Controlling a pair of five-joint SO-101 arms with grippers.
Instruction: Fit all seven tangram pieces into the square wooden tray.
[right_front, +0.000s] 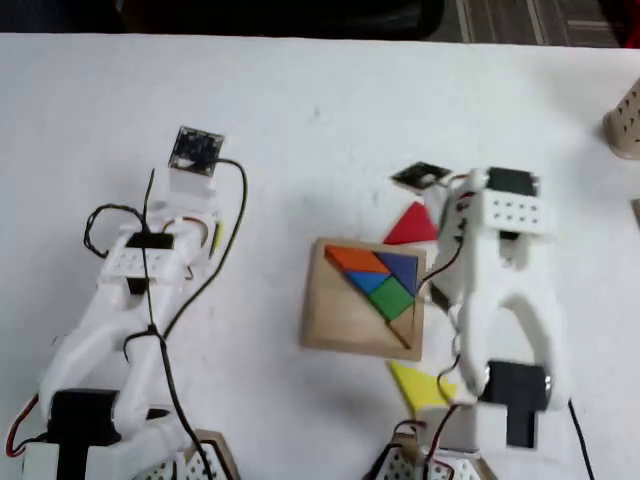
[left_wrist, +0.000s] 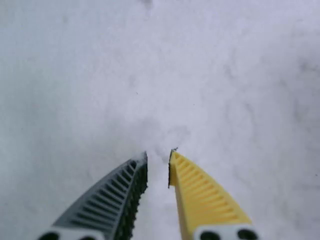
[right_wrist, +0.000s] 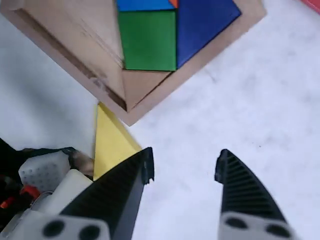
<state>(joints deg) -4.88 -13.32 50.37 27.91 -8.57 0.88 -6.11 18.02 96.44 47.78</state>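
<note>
The square wooden tray (right_front: 330, 320) lies mid-table and holds orange (right_front: 355, 259), dark blue (right_front: 402, 268), light blue and green (right_front: 392, 298) pieces beside a wood-coloured triangle. A red triangle (right_front: 412, 226) lies just beyond the tray's far right corner. On the table off the tray's near right corner lies a yellow triangle (right_front: 420, 385). My right gripper (right_wrist: 182, 162) is open over bare table beside the yellow triangle (right_wrist: 112, 142) and the tray's corner (right_wrist: 135, 112), holding nothing. Over bare white table far to the left, my left gripper (left_wrist: 158, 155) is slightly open and empty.
The left arm (right_front: 140, 270) with its looping black cable stands left of the tray. The right arm (right_front: 500, 290) arches over the tray's right side. A perforated beige object (right_front: 625, 125) sits at the far right edge.
</note>
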